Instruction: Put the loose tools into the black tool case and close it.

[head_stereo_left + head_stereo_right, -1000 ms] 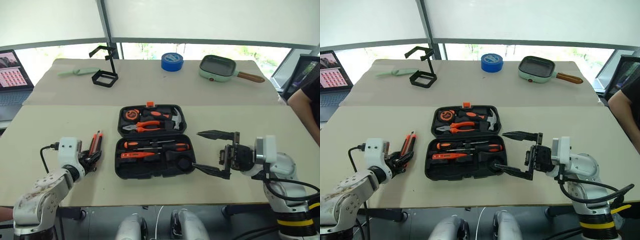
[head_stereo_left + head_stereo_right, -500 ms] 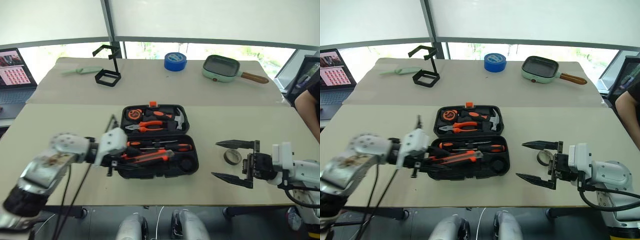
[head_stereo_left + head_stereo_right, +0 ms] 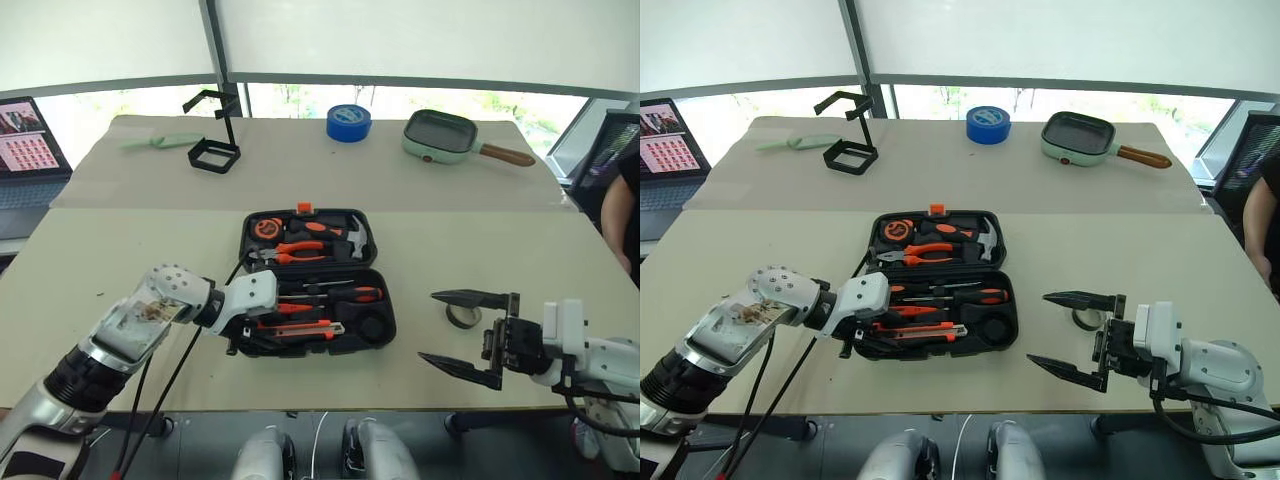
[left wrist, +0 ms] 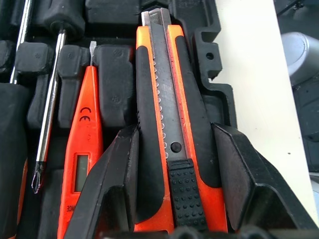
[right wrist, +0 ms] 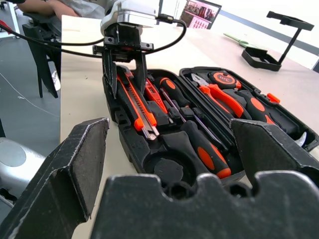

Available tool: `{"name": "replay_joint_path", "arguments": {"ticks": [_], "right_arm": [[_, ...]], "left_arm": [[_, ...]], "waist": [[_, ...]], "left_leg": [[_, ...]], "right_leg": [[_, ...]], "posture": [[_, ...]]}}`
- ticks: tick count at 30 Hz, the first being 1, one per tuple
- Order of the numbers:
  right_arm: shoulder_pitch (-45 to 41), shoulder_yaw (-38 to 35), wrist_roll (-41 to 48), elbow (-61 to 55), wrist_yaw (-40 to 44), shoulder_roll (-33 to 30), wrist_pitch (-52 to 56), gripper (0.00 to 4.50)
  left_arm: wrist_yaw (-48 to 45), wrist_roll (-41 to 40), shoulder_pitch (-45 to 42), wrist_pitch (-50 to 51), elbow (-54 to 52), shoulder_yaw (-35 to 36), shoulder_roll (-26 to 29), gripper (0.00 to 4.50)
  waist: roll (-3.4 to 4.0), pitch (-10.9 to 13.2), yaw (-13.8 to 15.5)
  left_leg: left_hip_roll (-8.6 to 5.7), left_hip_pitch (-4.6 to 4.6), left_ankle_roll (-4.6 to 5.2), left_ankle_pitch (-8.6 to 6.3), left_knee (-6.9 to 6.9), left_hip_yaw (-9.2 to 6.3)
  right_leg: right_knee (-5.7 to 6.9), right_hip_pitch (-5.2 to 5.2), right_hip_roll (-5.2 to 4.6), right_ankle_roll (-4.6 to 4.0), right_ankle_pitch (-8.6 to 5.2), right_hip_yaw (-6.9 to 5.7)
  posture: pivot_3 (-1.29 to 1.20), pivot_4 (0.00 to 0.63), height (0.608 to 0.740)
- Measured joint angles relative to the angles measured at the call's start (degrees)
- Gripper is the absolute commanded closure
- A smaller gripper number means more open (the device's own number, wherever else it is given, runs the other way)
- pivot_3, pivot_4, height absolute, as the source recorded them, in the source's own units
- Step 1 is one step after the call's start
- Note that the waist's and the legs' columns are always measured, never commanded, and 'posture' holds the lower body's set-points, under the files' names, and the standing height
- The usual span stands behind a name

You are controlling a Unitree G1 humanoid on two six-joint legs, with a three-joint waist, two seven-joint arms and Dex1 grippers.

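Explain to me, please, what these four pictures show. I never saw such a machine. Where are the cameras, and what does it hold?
This is a two-armed robot; each arm ends in a gripper with two black fingers. Two pictures come from cameras on its head, looking down at a table. The other two come from cameras on its wrists.

An open black tool case lies on the table. The left gripper holds an orange-black utility knife by its sides, in the case beside a slim orange screwdriver. The right gripper is wide open and empty, near a small dark tape roll outside the case.
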Motion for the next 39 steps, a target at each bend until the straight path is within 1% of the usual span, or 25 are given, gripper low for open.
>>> {"name": "replay_joint_path", "arguments": {"ticks": [6,16,18,19,23,24,28,31,33,36,37,38,39], "right_arm": [[0.7,0.0,0.0,-0.4,-0.4,0.0,0.0,0.0],[0.5,0.4,-0.1,-1.6,-2.2,0.0,0.4,0.0],[0.5,0.5,-0.1,-1.6,-2.4,0.0,0.6,0.0],[0.4,0.5,-0.1,-1.6,-2.6,0.0,0.8,0.0],[-0.2,0.9,-0.1,-1.6,-2.8,0.0,1.3,0.0],[-0.7,1.0,-0.1,-1.6,-2.8,0.0,1.4,0.0],[-0.9,1.2,-0.1,-1.6,-2.9,-0.1,1.7,0.0],[-0.9,1.2,-0.1,-1.5,-2.9,-0.1,1.7,0.0],[-0.9,1.4,-0.3,-1.5,-2.9,-0.1,1.7,0.0],[-0.9,2.2,-0.6,-1.5,-3.1,0.2,1.7,0.0],[-0.9,2.2,-0.6,-1.5,-3.3,0.4,1.7,0.0],[-0.8,2.2,-0.6,-1.5,-3.3,0.4,1.7,0.0],[-0.7,2.2,-0.6,-1.5,-3.5,0.4,1.7,0.0]], "left_arm": [[0.0,1.2,-1.1,-0.4,0.2,-1.0,-1.7,2.79],[0.1,4.0,-0.9,-0.5,-0.7,-1.5,-0.1,2.79],[0.1,4.2,-0.5,-0.5,-1.3,-1.3,0.4,1.76],[0.3,4.3,-0.2,-0.7,-1.3,-0.9,0.3,1.65],[1.0,3.6,1.4,-2.0,-0.9,1.2,-2.4,0.19],[1.2,3.5,1.7,-3.9,0.0,1.6,-3.5,0.03],[-1.1,-0.3,3.7,-6.6,1.8,2.9,-5.2,0.03],[-1.8,-2.7,3.7,-9.8,5.0,7.1,-6.3,0.82],[-1.7,-3.4,3.5,-12.2,6.7,9.7,-6.9,1.5],[-2.7,-3.9,4.3,-16.2,8.0,10.5,-8.1,2.65],[-3.1,-4.0,4.9,-17.2,8.2,10.5,-8.7,3.1],[-3.1,-4.2,5.5,-17.9,8.4,10.5,-9.3,3.4],[-3.1,-4.4,6.2,-18.4,8.8,10.5,-10.1,3.85]], "waist": [[0.0,0.0,0.0],[0.0,0.0,-0.1],[0.01,0.0,-0.2],[0.01,0.0,-0.2],[0.02,0.0,-0.2],[0.02,0.0,-0.1],[0.01,0.0,0.0],[-0.01,0.0,0.0],[-0.01,0.0,0.0],[0.0,0.0,0.0],[0.0,0.0,-0.1],[0.0,0.0,-0.1],[-0.01,0.0,-0.1]], "left_leg": [[-0.02,-0.01,-0.06,0.04,0.02,0.0],[-0.02,0.04,-0.02,0.03,0.01,-0.02],[-0.01,0.05,-0.02,0.03,0.0,-0.02],[-0.01,0.05,-0.02,0.04,0.0,-0.03],[-0.03,0.03,-0.04,0.05,0.03,-0.02],[-0.05,0.03,-0.04,0.05,0.05,-0.02],[-0.07,-0.02,-0.06,0.07,0.1,0.01],[-0.04,-0.03,-0.07,0.07,0.16,-0.01],[-0.05,-0.01,-0.02,0.05,0.16,-0.01],[-0.05,0.0,0.01,0.04,0.17,-0.01],[-0.05,-0.01,0.0,0.05,0.17,-0.01],[-0.05,0.0,-0.02,0.05,0.17,-0.01],[-0.05,-0.01,-0.03,0.06,0.17,-0.01]], "right_leg": [[0.0,0.01,0.0,0.0,0.0,0.0],[0.04,0.04,0.01,0.01,0.0,0.02],[0.04,0.03,0.01,0.0,0.0,0.03],[0.04,0.03,0.02,0.0,0.0,0.03],[0.02,0.05,-0.03,0.01,0.0,0.02],[0.02,0.06,-0.06,0.02,0.0,0.01],[0.01,0.04,-0.1,0.09,-0.03,0.0],[0.04,0.05,-0.11,0.09,-0.03,-0.05],[0.05,0.06,-0.11,0.1,-0.02,-0.04],[0.08,0.07,-0.12,0.12,-0.01,-0.03],[0.08,0.07,-0.11,0.12,-0.01,-0.03],[0.08,0.07,-0.11,0.12,-0.01,-0.03],[0.08,0.07,-0.11,0.12,-0.01,-0.03]], "posture": [[0.0,0.15,0.74],[0.0,0.15,0.74],[0.0,0.15,0.74],[0.0,0.15,0.74],[0.0,0.15,0.74],[0.0,0.15,0.74],[0.0,0.15,0.74],[0.0,0.15,0.74],[0.0,0.15,0.74],[0.0,0.15,0.74],[0.0,0.15,0.74],[0.0,0.15,0.74],[0.0,0.15,0.74]]}}
